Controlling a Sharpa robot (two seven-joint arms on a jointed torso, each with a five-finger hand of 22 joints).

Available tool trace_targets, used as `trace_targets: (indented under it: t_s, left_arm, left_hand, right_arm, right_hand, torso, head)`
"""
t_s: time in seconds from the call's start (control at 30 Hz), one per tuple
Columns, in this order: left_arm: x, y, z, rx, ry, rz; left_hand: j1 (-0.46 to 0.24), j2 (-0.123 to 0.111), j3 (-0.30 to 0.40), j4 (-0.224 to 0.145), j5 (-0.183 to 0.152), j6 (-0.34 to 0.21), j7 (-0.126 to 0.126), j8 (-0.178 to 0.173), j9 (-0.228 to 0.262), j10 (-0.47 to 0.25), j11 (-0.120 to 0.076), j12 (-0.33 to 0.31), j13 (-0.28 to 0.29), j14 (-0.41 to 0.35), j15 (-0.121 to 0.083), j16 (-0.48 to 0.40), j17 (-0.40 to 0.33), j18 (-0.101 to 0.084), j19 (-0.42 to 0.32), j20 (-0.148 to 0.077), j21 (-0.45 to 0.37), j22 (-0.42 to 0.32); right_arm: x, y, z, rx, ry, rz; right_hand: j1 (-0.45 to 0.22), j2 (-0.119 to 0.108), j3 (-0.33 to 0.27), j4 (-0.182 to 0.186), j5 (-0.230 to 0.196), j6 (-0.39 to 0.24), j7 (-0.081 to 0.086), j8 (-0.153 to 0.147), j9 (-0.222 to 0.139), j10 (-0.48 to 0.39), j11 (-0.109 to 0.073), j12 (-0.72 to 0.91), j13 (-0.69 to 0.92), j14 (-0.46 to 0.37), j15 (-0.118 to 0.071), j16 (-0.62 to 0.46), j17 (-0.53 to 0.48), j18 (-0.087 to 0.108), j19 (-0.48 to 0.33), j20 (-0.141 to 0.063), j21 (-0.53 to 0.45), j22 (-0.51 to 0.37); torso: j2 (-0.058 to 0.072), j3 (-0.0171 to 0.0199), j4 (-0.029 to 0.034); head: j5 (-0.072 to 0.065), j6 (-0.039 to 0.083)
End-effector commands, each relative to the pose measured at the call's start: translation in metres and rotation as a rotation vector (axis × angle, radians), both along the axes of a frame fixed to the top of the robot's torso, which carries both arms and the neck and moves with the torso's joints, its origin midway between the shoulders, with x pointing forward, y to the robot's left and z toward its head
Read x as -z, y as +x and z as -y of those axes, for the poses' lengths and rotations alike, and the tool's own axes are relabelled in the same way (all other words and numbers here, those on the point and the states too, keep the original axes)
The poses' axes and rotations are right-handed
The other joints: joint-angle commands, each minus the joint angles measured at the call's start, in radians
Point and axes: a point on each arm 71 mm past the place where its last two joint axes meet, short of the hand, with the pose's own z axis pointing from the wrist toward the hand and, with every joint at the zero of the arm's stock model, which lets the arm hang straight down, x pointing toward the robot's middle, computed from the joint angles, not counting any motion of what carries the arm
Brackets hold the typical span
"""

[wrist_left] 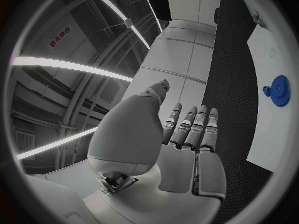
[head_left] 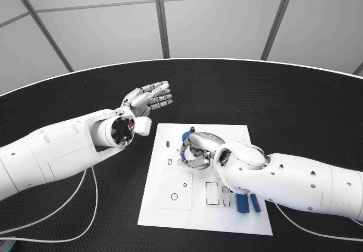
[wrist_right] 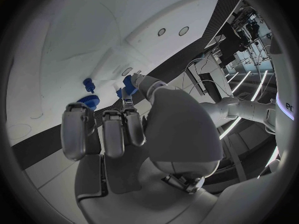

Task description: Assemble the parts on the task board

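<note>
Insertion step right now, I'd guess: right robot hand (head_left: pixel 198 152) is down over the upper middle of the task board (head_left: pixel 170 207), pinching a small blue part (wrist_right: pixel 129 83) near a blue gear (wrist_left: pixel 279 90). Next it needs lining up with its slot. Left robot hand (head_left: pixel 147 98) hovers open, off the board. Black textured bench (head_left: pixel 302 105), pale panelled walls behind.

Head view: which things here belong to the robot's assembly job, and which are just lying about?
Part of the job:
task board
blue gear
blue bars
small blue part, pinched by the right hand

Just lying about:
white cables on the black table
left hand, open and off the board, touching nothing
</note>
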Motion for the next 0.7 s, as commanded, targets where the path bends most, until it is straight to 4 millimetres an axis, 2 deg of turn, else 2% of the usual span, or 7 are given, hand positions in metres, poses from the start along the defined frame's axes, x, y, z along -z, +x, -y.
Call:
trace_targets:
  t_s: [0.03, 0.7]
  left_arm:
    - [0.0, 0.0, 0.0, -0.001, 0.0, 0.0]
    - [0.0, 0.0, -0.002, -0.002, 0.002, -0.002]
  left_hand:
    - [-0.009, 0.0, 0.005, -0.001, -0.003, 0.005, 0.121, -0.004, 0.0, 0.009, 0.0, -0.002, 0.001, 0.003, 0.0, 0.002, 0.0, 0.009, 0.0, 0.001, 0.003, 0.0]
    - [-0.009, 0.0, 0.005, -0.001, -0.003, 0.005, 0.121, -0.004, 0.0, 0.009, 0.0, -0.002, 0.001, 0.003, 0.0, 0.002, 0.0, 0.009, 0.0, 0.001, 0.003, 0.0]
  right_arm:
    - [0.002, 0.0, 0.001, 0.002, -0.007, -0.004]
    - [0.013, 0.003, 0.006, 0.022, -0.048, -0.022]
  right_hand:
    - [-0.012, 0.002, 0.005, -0.004, 0.007, 0.006, -0.005, 0.034, 0.041, 0.033, 0.002, 0.003, 0.165, 0.101, -0.002, 0.002, 0.23, -0.005, 0.029, -0.003, -0.004, 0.148]
    - [-0.02, -0.002, 0.002, -0.005, 0.009, 0.005, -0.006, 0.038, 0.043, 0.033, 0.002, 0.004, 0.166, 0.101, -0.002, 0.002, 0.23, -0.005, 0.03, -0.003, -0.003, 0.149]
  torso:
    - [0.0, 0.0, -0.0006]
    - [0.002, 0.0008, 0.0009]
  head:
    - [-0.002, -0.002]
    - [-0.005, -0.008]
